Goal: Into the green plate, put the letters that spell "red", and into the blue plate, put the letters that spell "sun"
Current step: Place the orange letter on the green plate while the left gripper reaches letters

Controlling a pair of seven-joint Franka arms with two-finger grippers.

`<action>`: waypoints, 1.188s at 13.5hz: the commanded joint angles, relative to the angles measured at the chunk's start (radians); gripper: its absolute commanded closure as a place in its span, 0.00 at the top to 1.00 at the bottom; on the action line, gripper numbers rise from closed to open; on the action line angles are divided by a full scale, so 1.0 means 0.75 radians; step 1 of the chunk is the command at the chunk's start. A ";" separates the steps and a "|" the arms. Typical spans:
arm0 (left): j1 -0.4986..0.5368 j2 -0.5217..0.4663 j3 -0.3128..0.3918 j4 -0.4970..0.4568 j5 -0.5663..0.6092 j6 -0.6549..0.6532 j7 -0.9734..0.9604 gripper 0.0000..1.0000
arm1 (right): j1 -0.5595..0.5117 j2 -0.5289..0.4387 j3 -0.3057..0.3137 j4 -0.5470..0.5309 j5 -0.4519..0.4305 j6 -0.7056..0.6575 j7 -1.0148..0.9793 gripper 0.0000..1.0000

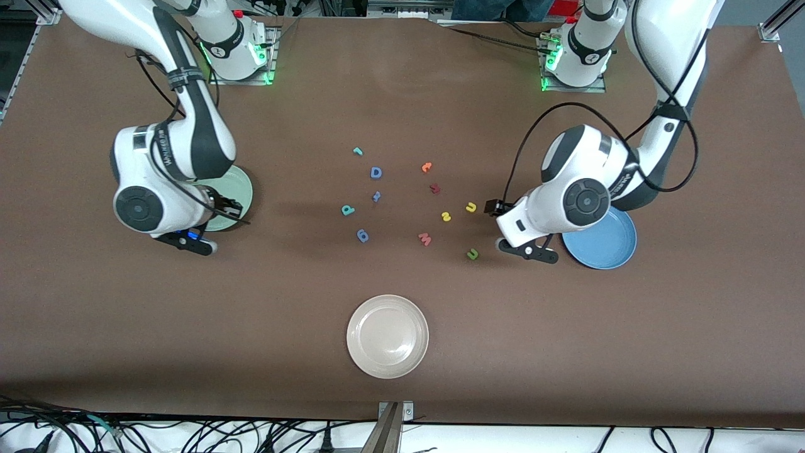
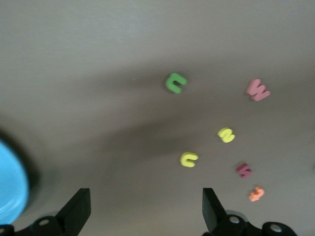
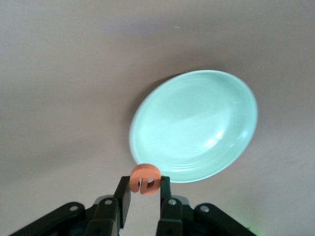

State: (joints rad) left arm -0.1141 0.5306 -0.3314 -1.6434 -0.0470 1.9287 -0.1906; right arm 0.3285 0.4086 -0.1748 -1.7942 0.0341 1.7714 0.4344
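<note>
Front view, starting at the right arm's end of the table: the right gripper (image 3: 143, 192) hangs over the green plate (image 1: 242, 189), which that arm's wrist largely covers. Its wrist view shows the fingers pinched tight on the orange "e" (image 3: 144, 179), held up in the air above the plate's rim — nothing lies in the plate.

Toward the middle of the table the loose letters are scattered. The small teal "r" (image 1: 358, 151) lies farthest from the front camera; nearer come the blue capital D (image 1: 376, 172), a small blue letter (image 1: 376, 195), the teal "d" (image 1: 347, 209) and another blue letter (image 1: 362, 235). Nearest the camera, well apart from all of them, sits the white plate (image 1: 387, 336).

Toward the left arm's end come an orange letter (image 1: 426, 167), a dark red letter (image 1: 434, 187), the pink "w" (image 1: 425, 238), then the yellow "s" (image 1: 446, 216), yellow "u" (image 1: 471, 207) and green "n" (image 1: 472, 253) — all on the bare table.

The left gripper (image 2: 145, 209) hovers over the table between those letters and the blue plate (image 1: 607, 242), fingers spread wide and holding nothing. That plate is partly under the left arm's wrist.
</note>
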 commanded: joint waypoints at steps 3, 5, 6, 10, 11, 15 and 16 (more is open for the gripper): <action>-0.103 0.100 0.004 0.035 -0.025 0.279 -0.020 1.00 | 0.010 -0.095 -0.141 -0.323 0.016 0.129 -0.248 0.02; -0.128 0.086 0.004 -0.068 -0.003 0.420 -0.022 1.00 | 0.010 -0.107 -0.182 -0.418 0.016 0.190 -0.303 0.02; -0.136 0.072 0.004 -0.146 0.048 0.536 -0.022 1.00 | 0.010 -0.101 -0.198 -0.442 0.016 0.219 -0.319 0.02; -0.144 -0.016 0.002 -0.418 0.126 0.801 -0.022 1.00 | -0.002 -0.064 -0.223 -0.545 0.016 0.397 -0.375 0.04; -0.144 -0.026 0.000 -0.441 0.146 0.805 -0.024 1.00 | -0.002 -0.054 -0.223 -0.547 0.018 0.399 -0.375 0.05; -0.167 -0.079 -0.002 -0.584 0.177 0.921 -0.046 1.00 | -0.002 -0.044 -0.223 -0.545 0.022 0.399 -0.375 0.20; -0.171 -0.090 -0.002 -0.631 0.177 0.981 -0.055 1.00 | -0.002 -0.044 -0.223 -0.547 0.022 0.399 -0.375 0.33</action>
State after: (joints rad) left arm -0.2293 0.5252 -0.3363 -2.0102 0.0526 2.5856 -0.1969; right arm 0.3279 0.3863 -0.3393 -2.1901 0.0342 2.0601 0.1776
